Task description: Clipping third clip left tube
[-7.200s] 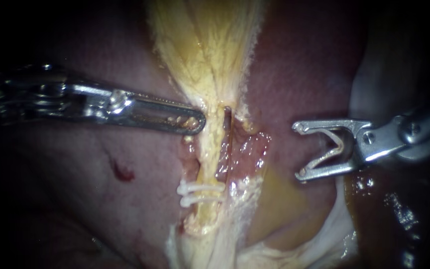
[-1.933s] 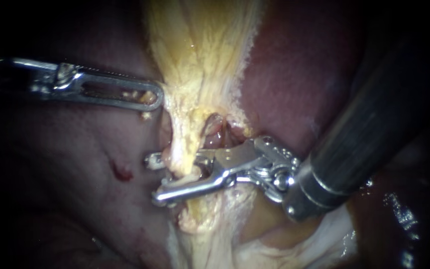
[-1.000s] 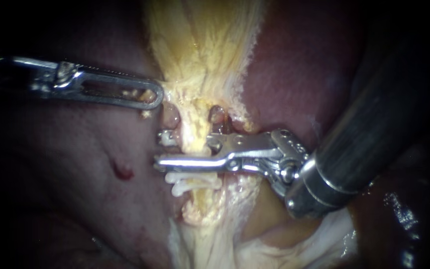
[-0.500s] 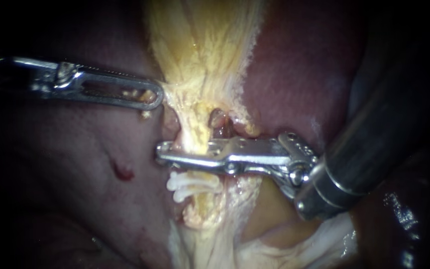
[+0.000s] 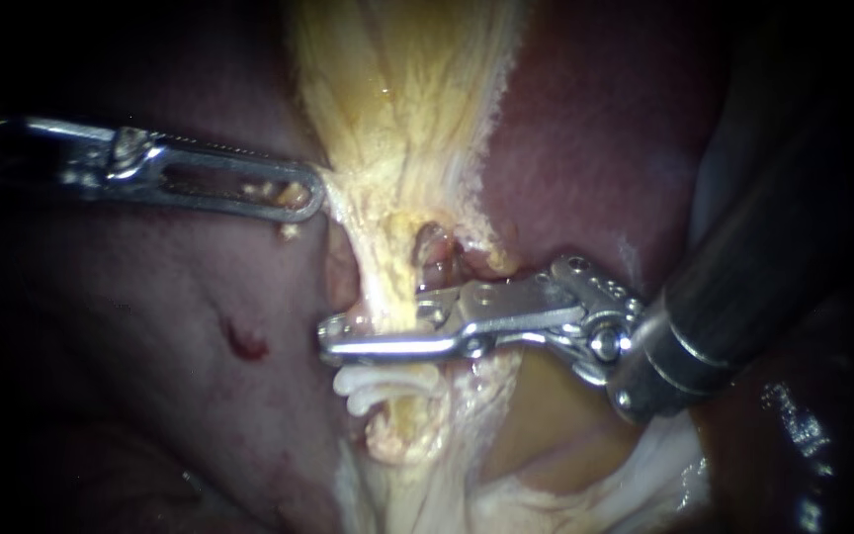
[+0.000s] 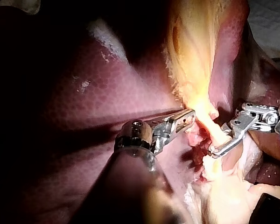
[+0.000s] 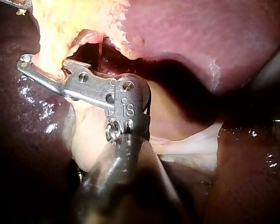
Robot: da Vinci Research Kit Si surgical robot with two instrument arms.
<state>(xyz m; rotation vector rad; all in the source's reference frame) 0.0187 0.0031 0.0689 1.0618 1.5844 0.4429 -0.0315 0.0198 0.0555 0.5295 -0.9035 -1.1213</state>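
The pale yellow, cord-like left tube (image 5: 389, 292) lies crosswise between the jaws of your slim silver right instrument (image 5: 333, 338), which are squeezed narrow on it from both sides. Two white plastic clips (image 5: 383, 381) sit just beside those jaws, almost touching the nearer one. I judge that sliding or twisting here could snag them. Your slotted silver left instrument (image 5: 310, 193) pinches the frayed yellow tissue (image 5: 397, 119) further along. If you pull harder, the tube may tear.
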